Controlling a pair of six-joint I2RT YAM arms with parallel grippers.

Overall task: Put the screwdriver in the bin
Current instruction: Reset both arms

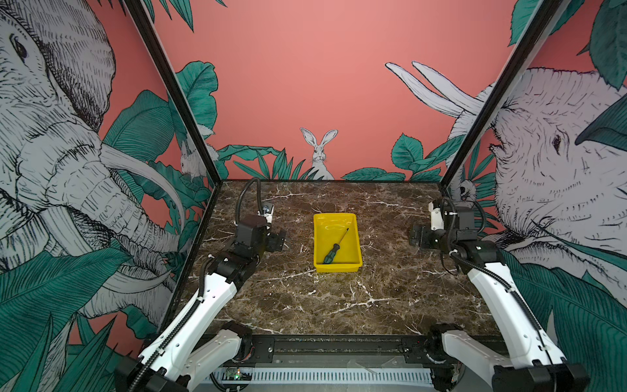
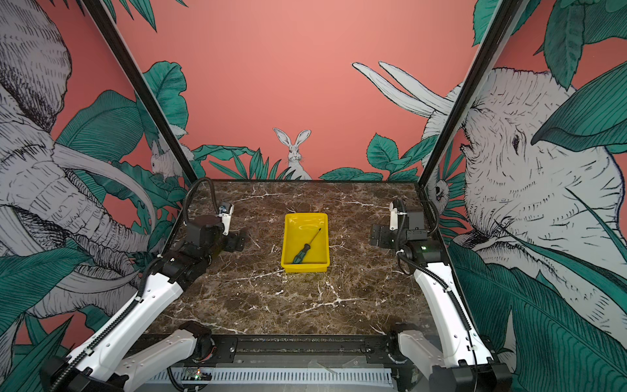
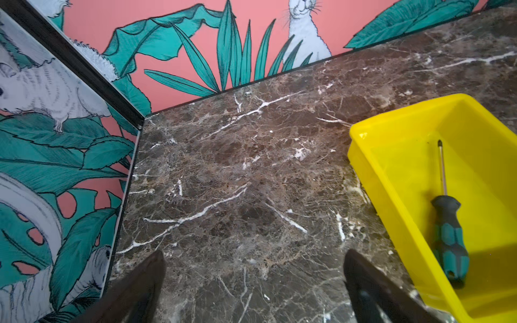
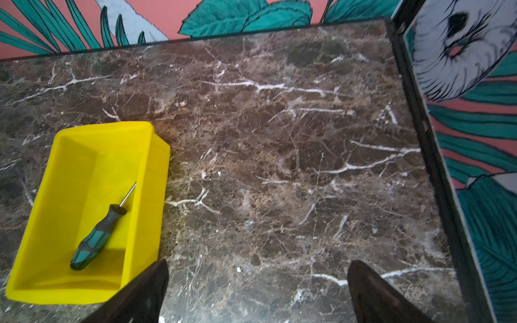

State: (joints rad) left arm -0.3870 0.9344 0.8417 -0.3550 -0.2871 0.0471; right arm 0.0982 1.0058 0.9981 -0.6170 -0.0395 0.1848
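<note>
My screwdriver (image 1: 333, 251) lies in the bin (image 1: 353, 237), light, stiff; its grooved handle grips best; both my grippers (image 3: 253, 285) (image 4: 257, 290) stand apart, empty

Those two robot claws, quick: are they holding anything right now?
Left gripper: open, fingers spread over bare table, holding nothing.
Right gripper: open, holding nothing.
The screwdriver lies in the bin.

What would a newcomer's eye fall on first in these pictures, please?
Probably the bright yellow bin in the middle of the dark marble table, with the green-and-black screwdriver lying slantwise inside it. Next come the jungle murals, notably the white rabbit on the pink back wall. The left hand and right hand are open and empty on either side of the bin.
</note>
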